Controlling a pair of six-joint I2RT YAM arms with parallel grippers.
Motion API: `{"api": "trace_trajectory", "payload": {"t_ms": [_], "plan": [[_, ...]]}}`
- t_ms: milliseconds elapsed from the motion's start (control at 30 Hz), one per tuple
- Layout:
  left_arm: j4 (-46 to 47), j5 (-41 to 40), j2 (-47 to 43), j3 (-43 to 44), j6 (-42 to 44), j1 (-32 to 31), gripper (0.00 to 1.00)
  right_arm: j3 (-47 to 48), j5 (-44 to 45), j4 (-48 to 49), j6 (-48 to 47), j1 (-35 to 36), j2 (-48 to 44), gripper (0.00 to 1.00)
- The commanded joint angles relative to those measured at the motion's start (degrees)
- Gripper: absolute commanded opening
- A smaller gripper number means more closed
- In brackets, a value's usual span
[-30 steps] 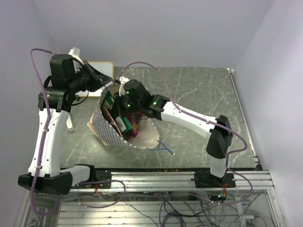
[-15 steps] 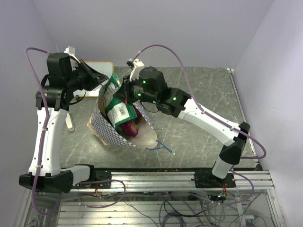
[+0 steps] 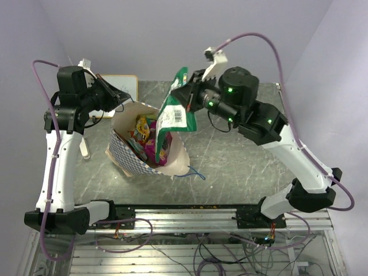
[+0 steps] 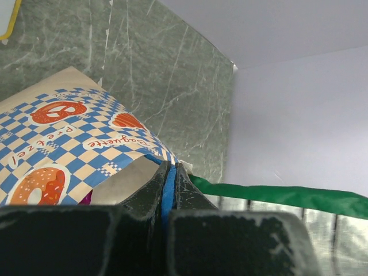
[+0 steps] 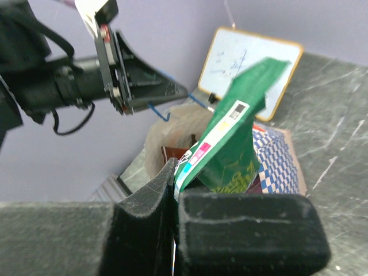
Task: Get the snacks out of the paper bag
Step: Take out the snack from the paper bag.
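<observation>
On the near side of the paper bag, one loose cord handle trails on the worktop. There is a single paper bag, leaning with its mouth open upward. It looks thin and soft-walled, so I judge it would slump or slide if nothing steadied it.

Inside the mouth sit a purple packet and some orange-yellow wrappers. They overlap, so their number cannot be counted. All look glossy, light and crinkly, and probably slippery on the flat faces. A pinch on a crimped end seam should hold best, and a squeeze across the middle would risk crushing what is inside.

Above the bag's mouth and towards its right hangs one green chip bag. The right gripper is pinched narrow on its upper edge. The packet dangles limp from that one pinch, which suggests it weighs little. In the top view its lower tip overlaps the mouth, so I cannot tell whether it is fully clear.

At the paper bag's far-left rim, the left gripper is clamped tight on the far cord handle, keeping that side raised. That makes two cord handles in all.

Beyond the paper bag, against the back wall, stands one whiteboard.
</observation>
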Motion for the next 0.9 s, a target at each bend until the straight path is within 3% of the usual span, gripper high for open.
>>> {"api": "trace_trajectory", "payload": {"t_ms": [0,200,433,600,867], "plan": [[5.12,3.31,-2.21,-1.07,0.00,0.61,0.07,4.12,10.64,-1.18,-1.95,-1.77,-2.11,0.00],[4.09,4.65,-1.52,-0.47,1.09,0.67,0.07,4.43,10.80,0.48,0.69,-11.71,-2.01,0.00],[3.91,6.75,-0.93,0.08,1.84,0.67,0.07,-4.64,14.81,9.21,0.76,-22.54,-0.18,0.00],[3.07,7.83,0.03,1.53,2.67,0.69,0.07,-3.01,21.79,4.94,-2.28,-29.27,7.19,0.00],[2.96,9.72,1.17,1.89,4.52,0.71,0.07,-20.76,22.79,8.38,-7.88,-41.05,2.18,0.00]]}}
